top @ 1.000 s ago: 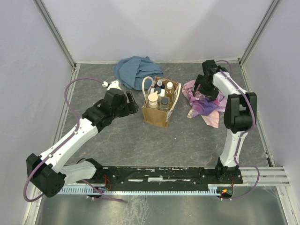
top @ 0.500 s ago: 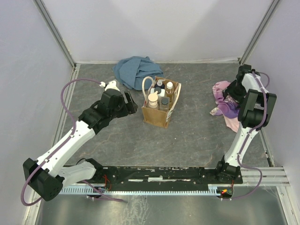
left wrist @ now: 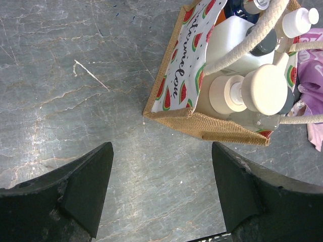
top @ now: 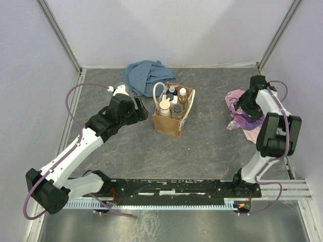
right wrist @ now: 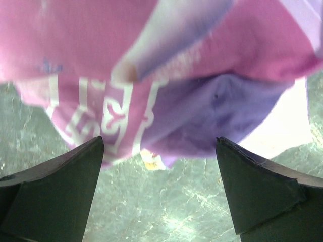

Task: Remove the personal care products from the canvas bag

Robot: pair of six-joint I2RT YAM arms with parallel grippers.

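Observation:
The canvas bag (top: 168, 124) stands upright in the middle of the table, its cream rope handles looped over the top. Several personal care products stand inside it: a beige pump bottle (top: 165, 106), a dark-capped bottle (top: 176, 110) and a slim amber bottle (top: 182, 95). In the left wrist view the bag (left wrist: 202, 126) shows a watermelon lining, the beige pump bottle (left wrist: 264, 88) and a white bottle (left wrist: 231, 43). My left gripper (top: 142, 111) (left wrist: 161, 187) is open and empty, just left of the bag. My right gripper (top: 246, 103) (right wrist: 159, 187) is open over the pink-purple cloth.
The pink-purple cloth (top: 238, 112) (right wrist: 176, 70) lies crumpled at the right, apart from the bag. A blue cloth (top: 146, 74) lies at the back, behind the bag. Grey walls enclose the table on three sides.

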